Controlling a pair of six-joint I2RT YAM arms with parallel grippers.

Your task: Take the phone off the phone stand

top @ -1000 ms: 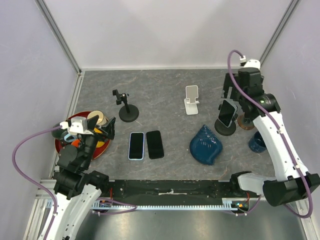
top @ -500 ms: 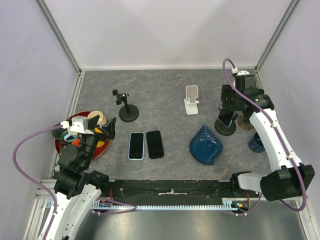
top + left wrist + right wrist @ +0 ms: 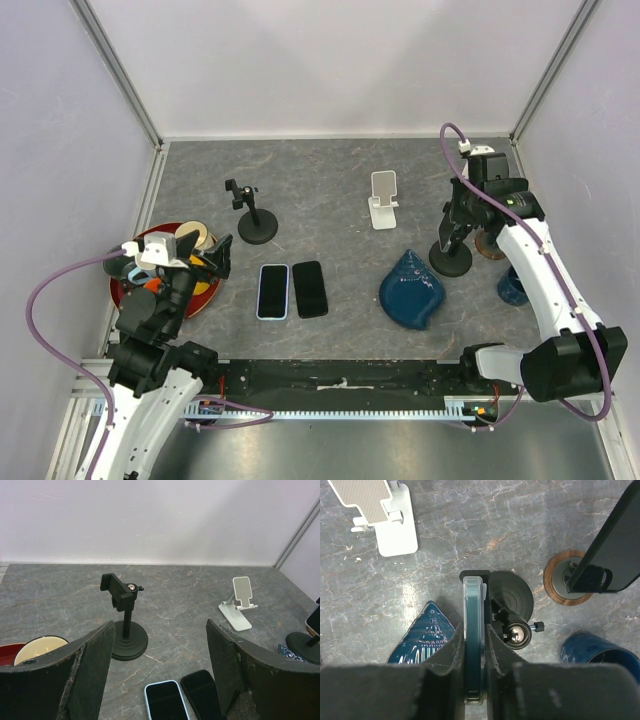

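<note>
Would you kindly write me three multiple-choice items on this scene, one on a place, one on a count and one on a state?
1. The phone between the right gripper's fingers sits:
A) in the black clamp stand
B) on the red plate
C) in the blue dish

2. Phones lying flat on the table:
A) one
B) two
C) four

3. The white stand is:
A) empty
B) holding a phone
C) tipped over

Answers:
1 A, it stands on edge in the clamp above the round base.
2 B, a blue-cased phone and a black phone lie side by side.
3 A, its rest is bare.
</note>
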